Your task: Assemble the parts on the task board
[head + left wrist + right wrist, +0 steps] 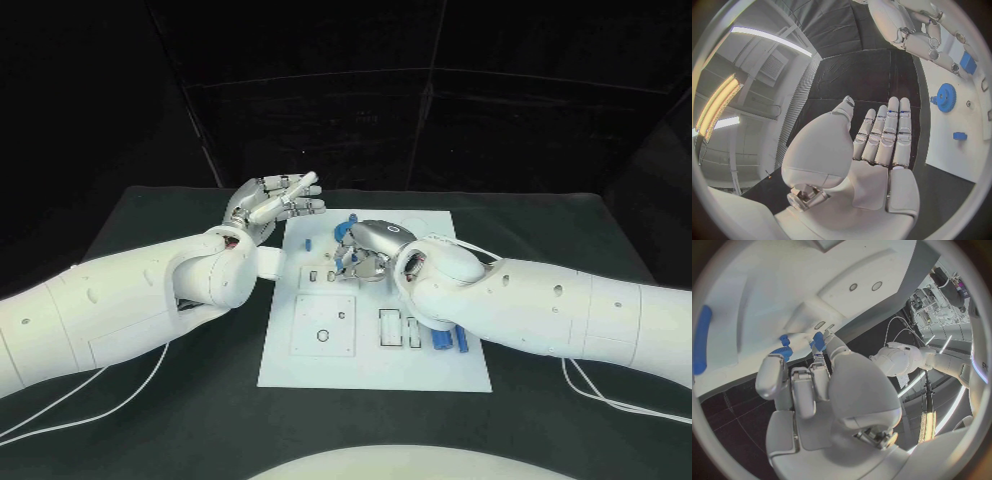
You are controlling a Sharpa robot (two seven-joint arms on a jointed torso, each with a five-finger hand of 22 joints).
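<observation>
The white task board (378, 345) lies in the middle of the black table. My right hand (369, 244) is low over the board's far middle, and its thumb and fingertips pinch a small blue part (819, 341) just above the board (786, 280). Beside those fingertips there are more blue pieces (783, 346). My left hand (274, 205) is lifted at the board's far left corner, flat, with fingers (891, 131) apart and nothing in it. From the left wrist, a blue gear (945, 96) and a small blue block (959, 135) lie on the board.
Two long blue parts (450, 338) lie by the slots at the board's near right side. A small blue piece (353, 216) sits near the far edge. White cables (606, 392) trail over the table under my right arm.
</observation>
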